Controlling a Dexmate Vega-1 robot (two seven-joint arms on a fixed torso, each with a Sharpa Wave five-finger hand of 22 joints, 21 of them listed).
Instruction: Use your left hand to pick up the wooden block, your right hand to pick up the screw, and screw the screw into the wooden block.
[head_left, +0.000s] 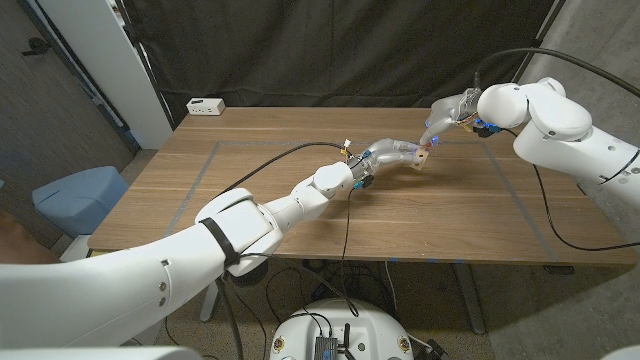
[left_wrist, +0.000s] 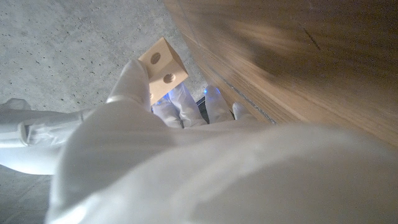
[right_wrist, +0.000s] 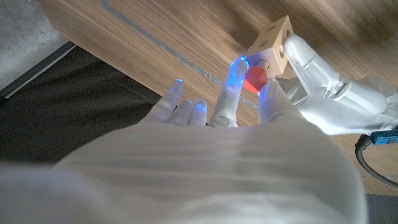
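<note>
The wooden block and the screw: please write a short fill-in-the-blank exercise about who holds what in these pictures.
1. The wooden block is held by the robot's ____ hand.
2. The head of the screw, pinched in the fingers of the right hand, has the colour ____.
3. The screw's tip is at a ____ in the side of the block.
4. Both hands hold their things ____ the table, not on it.

Missing words: left; red; hole; above
</note>
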